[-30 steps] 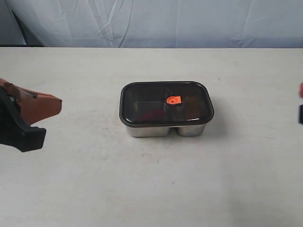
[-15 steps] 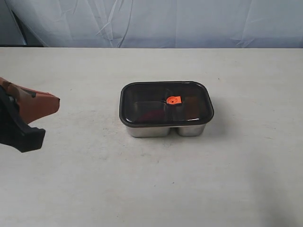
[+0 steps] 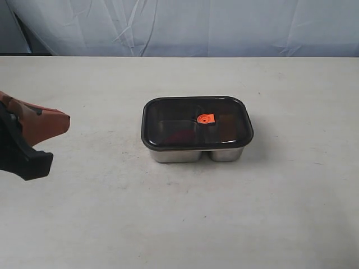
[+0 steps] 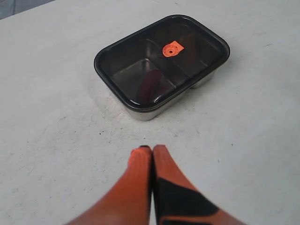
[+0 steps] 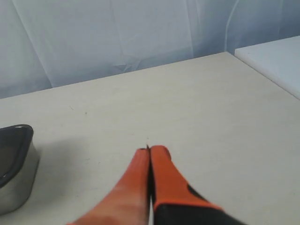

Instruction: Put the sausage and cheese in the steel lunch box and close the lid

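The desk (image 3: 168, 224) carries the steel lunch box (image 3: 196, 153) at centre, with the lid (image 3: 196, 120) seated on it. The left end effector (image 4: 152, 151) and right end effector (image 5: 149, 151) are pressed together, empty, clear of the box. The sausage (image 4: 149, 86) shows dimly under the lid; the cheese cannot be made out.

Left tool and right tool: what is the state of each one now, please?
Left tool: closed, holding nothing.
Right tool: closed, holding nothing.
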Controlling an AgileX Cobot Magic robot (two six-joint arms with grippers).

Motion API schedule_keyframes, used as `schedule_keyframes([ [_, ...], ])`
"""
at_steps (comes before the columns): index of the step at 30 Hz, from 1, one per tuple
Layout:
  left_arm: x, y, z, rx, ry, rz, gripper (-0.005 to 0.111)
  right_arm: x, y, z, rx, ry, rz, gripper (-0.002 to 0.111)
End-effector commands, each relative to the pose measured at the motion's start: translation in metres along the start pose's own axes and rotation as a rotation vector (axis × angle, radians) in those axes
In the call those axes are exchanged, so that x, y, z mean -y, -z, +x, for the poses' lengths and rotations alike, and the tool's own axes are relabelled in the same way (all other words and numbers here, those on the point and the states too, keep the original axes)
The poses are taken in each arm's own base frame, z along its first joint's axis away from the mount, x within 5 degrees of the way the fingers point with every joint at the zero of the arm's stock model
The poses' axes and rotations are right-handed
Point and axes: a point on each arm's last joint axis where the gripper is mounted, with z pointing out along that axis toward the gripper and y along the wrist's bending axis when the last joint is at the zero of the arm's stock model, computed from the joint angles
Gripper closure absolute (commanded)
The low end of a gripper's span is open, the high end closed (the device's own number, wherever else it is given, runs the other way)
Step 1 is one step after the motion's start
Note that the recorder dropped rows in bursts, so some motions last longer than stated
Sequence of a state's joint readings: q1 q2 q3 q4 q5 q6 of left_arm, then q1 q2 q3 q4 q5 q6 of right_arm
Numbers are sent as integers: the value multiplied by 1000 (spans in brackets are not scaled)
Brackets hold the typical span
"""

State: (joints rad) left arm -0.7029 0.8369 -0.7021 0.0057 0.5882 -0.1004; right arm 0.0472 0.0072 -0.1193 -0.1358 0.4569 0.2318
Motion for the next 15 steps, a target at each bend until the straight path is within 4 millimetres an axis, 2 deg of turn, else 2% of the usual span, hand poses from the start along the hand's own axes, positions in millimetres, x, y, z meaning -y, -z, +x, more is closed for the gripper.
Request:
schedule_keyframes([
  [1, 1, 1, 1, 5, -10, 2, 107, 1, -4, 10, -8, 3, 4, 109],
  [11, 0, 1, 1, 7, -16, -2, 107, 2, -13, 29, -38, 46, -2, 109],
  [15, 0, 1, 1, 7, -16, -2, 107, 1, -13, 29, -26, 78, -6, 109],
])
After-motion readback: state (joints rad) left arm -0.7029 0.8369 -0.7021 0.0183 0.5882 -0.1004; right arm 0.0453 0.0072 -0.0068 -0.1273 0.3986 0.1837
